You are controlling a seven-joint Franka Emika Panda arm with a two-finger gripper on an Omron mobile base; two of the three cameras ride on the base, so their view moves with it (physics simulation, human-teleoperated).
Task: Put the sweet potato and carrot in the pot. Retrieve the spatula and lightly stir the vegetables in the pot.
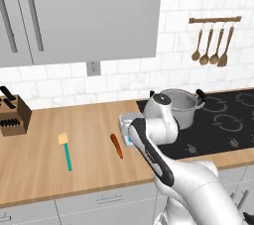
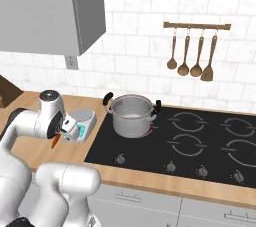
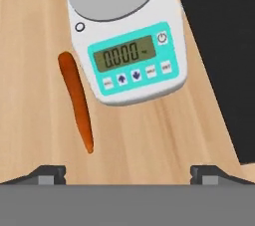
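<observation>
— Countertop (image 1: 59, 120): how is it surfaced?
— Smooth pale wood grain is seen, butted against the glossy black hob (image 2: 200, 136).
— And on the hob?
— The round, shiny steel pot (image 2: 131, 114) is stood there, black handles at its sides.
— Smaller things?
— A white rounded scale (image 3: 124, 36) with a teal panel is set beside the slim tapered carrot (image 3: 75, 99); the teal-handled spatula (image 1: 65, 150) is laid well apart.
— The gripper (image 3: 127, 172)?
— Its fingertips are held wide apart above the wood, nothing clasped.
</observation>
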